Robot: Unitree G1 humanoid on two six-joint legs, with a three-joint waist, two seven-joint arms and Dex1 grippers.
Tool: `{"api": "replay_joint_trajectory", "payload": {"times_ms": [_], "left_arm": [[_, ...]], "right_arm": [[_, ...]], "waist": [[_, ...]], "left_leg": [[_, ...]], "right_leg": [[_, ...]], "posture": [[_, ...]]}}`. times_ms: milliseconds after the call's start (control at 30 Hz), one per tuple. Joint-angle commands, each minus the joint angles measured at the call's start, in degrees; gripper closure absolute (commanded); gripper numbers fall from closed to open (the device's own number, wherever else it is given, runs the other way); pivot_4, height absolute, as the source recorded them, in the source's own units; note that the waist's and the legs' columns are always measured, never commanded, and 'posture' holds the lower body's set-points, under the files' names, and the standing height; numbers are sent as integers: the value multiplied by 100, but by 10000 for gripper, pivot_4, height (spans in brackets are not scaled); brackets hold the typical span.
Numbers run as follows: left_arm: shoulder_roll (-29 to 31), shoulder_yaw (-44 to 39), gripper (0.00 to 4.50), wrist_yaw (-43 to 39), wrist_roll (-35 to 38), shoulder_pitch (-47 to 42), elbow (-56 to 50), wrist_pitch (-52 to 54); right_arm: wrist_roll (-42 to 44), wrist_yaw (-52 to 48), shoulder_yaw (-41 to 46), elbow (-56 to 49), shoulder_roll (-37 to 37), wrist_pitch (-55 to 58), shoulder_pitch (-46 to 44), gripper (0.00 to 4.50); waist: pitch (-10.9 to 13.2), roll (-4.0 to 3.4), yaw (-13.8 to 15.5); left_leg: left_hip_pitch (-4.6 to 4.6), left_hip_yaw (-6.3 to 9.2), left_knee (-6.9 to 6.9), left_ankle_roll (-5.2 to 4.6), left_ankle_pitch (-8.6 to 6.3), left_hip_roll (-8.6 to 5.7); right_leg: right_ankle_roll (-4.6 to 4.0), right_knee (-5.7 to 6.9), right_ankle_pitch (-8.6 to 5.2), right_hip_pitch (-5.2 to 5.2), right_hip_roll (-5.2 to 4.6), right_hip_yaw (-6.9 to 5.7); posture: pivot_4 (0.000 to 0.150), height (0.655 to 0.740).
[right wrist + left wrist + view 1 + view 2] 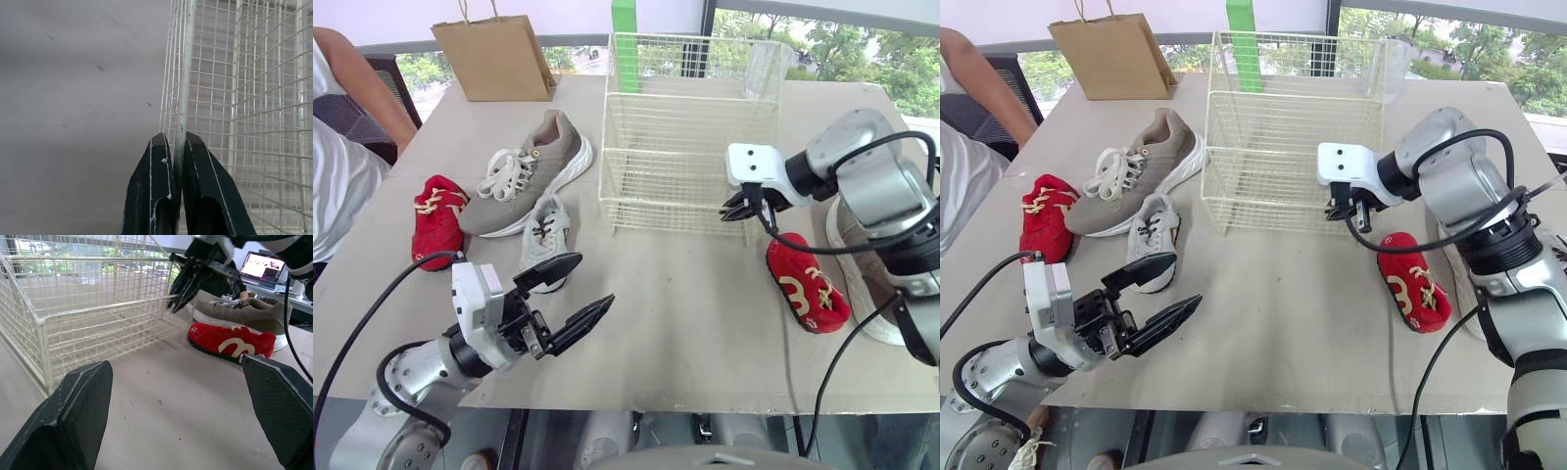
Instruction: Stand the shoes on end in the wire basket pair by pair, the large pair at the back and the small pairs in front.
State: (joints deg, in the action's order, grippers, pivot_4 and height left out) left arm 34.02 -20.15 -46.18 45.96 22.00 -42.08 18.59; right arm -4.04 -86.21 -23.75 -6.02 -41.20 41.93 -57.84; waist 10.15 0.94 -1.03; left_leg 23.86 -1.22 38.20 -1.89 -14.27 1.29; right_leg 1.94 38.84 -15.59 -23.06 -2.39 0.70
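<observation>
Clenching the cream wire basket's (685, 98) front rim, the right hand (737, 208) grips it while the left hand (595, 279) hangs released before the basket, a small red shoe (808, 284) beside it.

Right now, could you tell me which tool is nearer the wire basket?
Right: right tool clamps the wire basket at the front rim; left tool hovers open, clear of it.

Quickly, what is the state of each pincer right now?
Left pincer: open, holding nothing.
Right pincer: closed on the front rim of the wire basket.
</observation>
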Motion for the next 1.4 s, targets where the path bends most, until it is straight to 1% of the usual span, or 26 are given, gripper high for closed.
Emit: {"api": "replay_joint_trajectory", "payload": {"times_ms": [33,133,300,333,433,467,633,667,700,767,800,833,867,900,1000,1033,1067,1100,1133,1233,1300,1400], "left_arm": [[-13,-22,0,-60,-51,51,-41,-144],[3,-5,0,-100,-103,60,-23,-162],[19,15,0,-135,-80,8,-8,-143],[27,33,0,-149,-59,-21,-6,-123],[62,92,0,-208,17,-115,12,-59],[87,113,0,-227,71,-175,25,-15],[297,303,0,-346,504,-582,38,336],[340,363,0,-317,626,-718,38,444],[379,417,0,-267,723,-841,30,546],[457,665,0,-82,957,-1347,85,882],[467,774,0,34,1214,-1621,158,1100],[474,835,0,122,1411,-1798,203,1257],[459,876,0,191,1570,-1974,266,1381],[440,1005,0,205,1623,-2241,348,1490],[282,1385,0,395,1602,-2877,505,1696],[228,1503,0,415,1603,-3026,541,1761],[191,1582,0,429,1606,-3121,554,1812],[122,1669,0,415,1577,-3241,615,1831],[62,1737,0,400,1541,-3343,683,1842],[-7,1911,0,327,1370,-3510,756,1838],[5,2020,0,209,1224,-3679,842,1818],[14,2115,0,80,1063,-3777,905,1790]], "right_arm": [[278,134,92,-734,-23,548,-54,44673],[386,391,47,-908,47,1001,-20,44673],[585,650,54,-1091,14,1227,69,44673],[661,740,122,-1158,36,1307,111,42126],[840,906,246,-1410,-63,1455,230,32483],[958,978,381,-1536,-90,1584,251,27015],[1771,1248,1400,-2223,-271,2455,303,2405],[2021,1282,1755,-2364,-278,2652,332,1069],[2270,1329,2117,-2480,-262,2945,330,1069],[2696,1494,3408,-2767,-136,3970,193,1069],[2820,1572,4069,-2898,-28,4517,66,1069],[2970,1677,4512,-2986,37,4847,-4,1069],[3072,1830,4788,-3070,-5,5004,-1,1069],[3087,1936,5099,-3150,-319,5057,236,1069],[3084,2055,5913,-3365,-1384,5057,1270,1069],[2944,2103,6114,-3341,-1708,4900,1841,1069],[2888,2151,6275,-3308,-1928,4752,2277,1069],[2676,2197,6421,-3184,-2128,4443,2945,1069],[2541,2289,6511,-3024,-2261,4290,3430,1069],[2499,2401,6725,-2609,-2489,4239,4314,1069],[2371,2525,6815,-2504,-2535,4130,4968,1069],[2179,2803,7158,-2698,-2306,4079,5855,1069]], "waist": [[0,0,1],[0,0,0],[0,0,1],[0,0,2],[-1,1,9],[-1,1,13],[-1,2,42],[-2,4,37],[-2,4,36],[-2,4,50],[-2,4,71],[-2,4,79],[-3,6,78],[-6,7,75],[-7,12,146],[-7,9,174],[-8,8,182],[-9,6,170],[-9,5,155],[-11,6,103],[-12,5,88],[-12,4,86]], "left_leg": [[0,0,0,0,0,-1],[0,-1,0,0,0,-1],[0,-1,0,0,0,-1],[0,-1,0,0,0,-1],[0,-1,0,0,0,-1],[0,0,0,0,0,-1],[3,2,2,0,0,-3],[3,2,2,-1,0,-3],[2,3,2,-1,0,-3],[2,3,2,-1,0,-3],[4,5,2,-1,0,-4],[5,10,5,-1,0,-4],[6,10,7,-1,0,-5],[5,10,7,-1,0,-5],[5,13,6,-2,-1,-9],[5,10,6,-3,-1,-10],[5,2,7,-6,-2,-13],[5,1,9,-9,-4,-14],[2,-7,10,-9,-4,-12],[-12,-11,14,-9,-3,-7],[-15,-13,14,-10,-3,-7],[-13,-5,15,-9,-3,-6]], "right_leg": [[0,0,0,0,-1,0],[0,-1,0,0,-1,1],[-1,-2,-1,0,-2,0],[-1,-1,-1,0,-2,0],[-1,-1,-1,0,-1,0],[-1,-1,0,1,-1,-2],[0,-2,0,2,-4,-6],[0,-2,0,2,-4,-7],[0,-3,0,3,-4,-7],[1,-2,0,4,-4,-7],[1,-2,0,4,-4,-11],[1,0,1,5,-3,-15],[2,-1,1,6,-2,-15],[2,-1,1,7,-2,-15],[3,-12,0,16,-2,-23],[3,-13,0,18,-2,-22],[5,-14,0,18,-2,-14],[6,-16,-1,20,0,-12],[8,-16,0,21,8,1],[9,-10,0,29,42,9],[9,-3,-1,29,47,16],[10,0,-1,29,59,14]], "posture": [[1500,7400],[1500,7400],[1500,7400],[1500,7400],[1500,7400],[1500,7400],[1500,7400],[1500,7400],[1500,7400],[1500,7400],[1500,7400],[1500,7400],[1500,7400],[1500,7400],[1500,7400],[1500,7400],[1500,7400],[1500,7400],[1500,7400],[1500,7400],[1500,7400],[1500,7400]]}}
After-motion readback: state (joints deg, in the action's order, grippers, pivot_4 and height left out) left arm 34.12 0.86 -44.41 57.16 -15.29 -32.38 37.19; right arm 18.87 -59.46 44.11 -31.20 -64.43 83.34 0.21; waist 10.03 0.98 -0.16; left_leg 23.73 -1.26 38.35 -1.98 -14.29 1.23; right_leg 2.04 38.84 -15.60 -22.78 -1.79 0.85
